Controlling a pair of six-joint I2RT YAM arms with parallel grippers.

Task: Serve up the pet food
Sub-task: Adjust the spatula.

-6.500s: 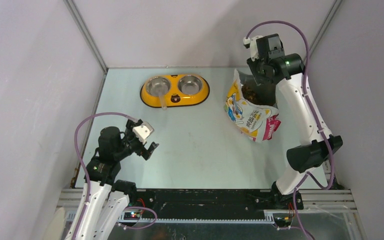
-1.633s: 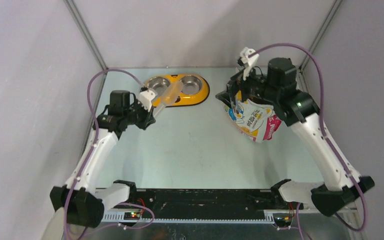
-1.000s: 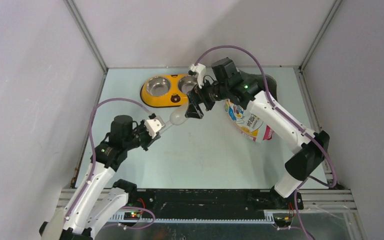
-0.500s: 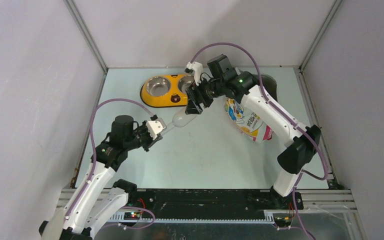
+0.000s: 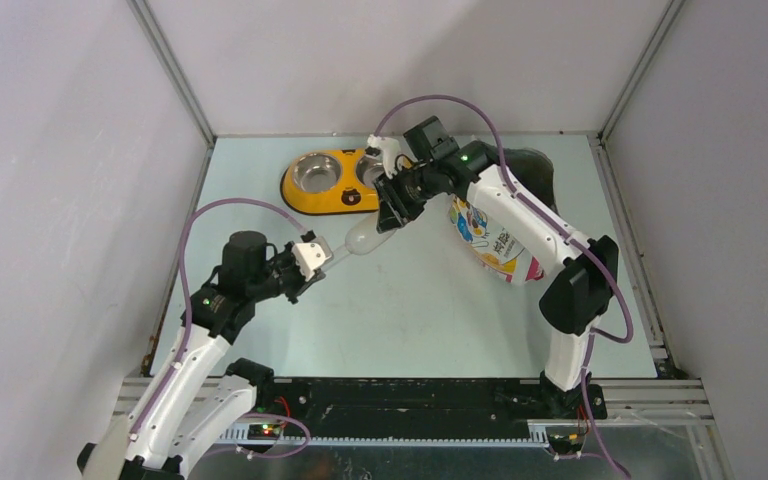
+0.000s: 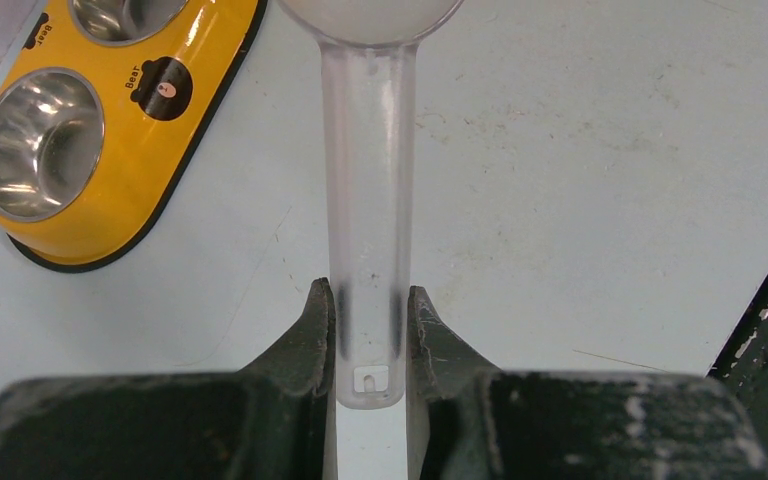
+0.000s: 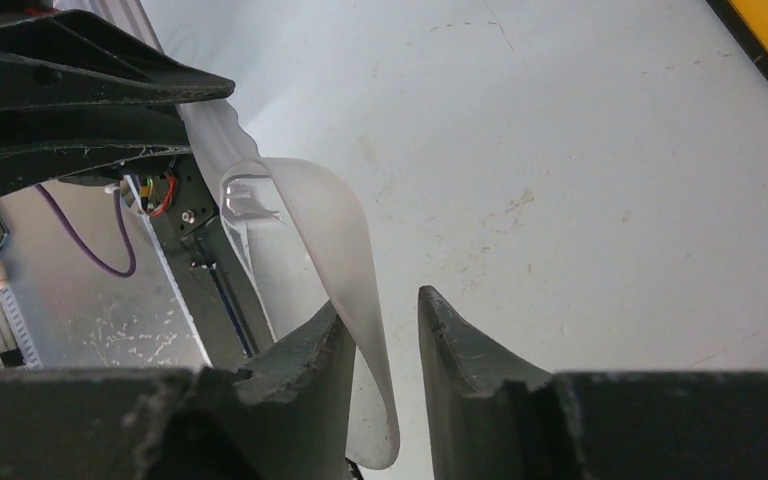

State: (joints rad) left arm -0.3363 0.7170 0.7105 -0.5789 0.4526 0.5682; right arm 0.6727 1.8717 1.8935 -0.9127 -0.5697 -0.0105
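Right fingers (image 7: 460, 340) straddle scoop (image 7: 320, 220), near the feeder.

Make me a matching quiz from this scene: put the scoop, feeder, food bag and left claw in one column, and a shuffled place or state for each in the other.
Column one
1. scoop
2. feeder
3. food bag
4. left claw

Column two
A. yellow, at the far edge of the table
B. shut on a clear handle
C. translucent, its bowl rim between the fingers of the right claw
D. printed with a cartoon, on the right side

Pairs: 1-C, 2-A, 3-D, 4-B
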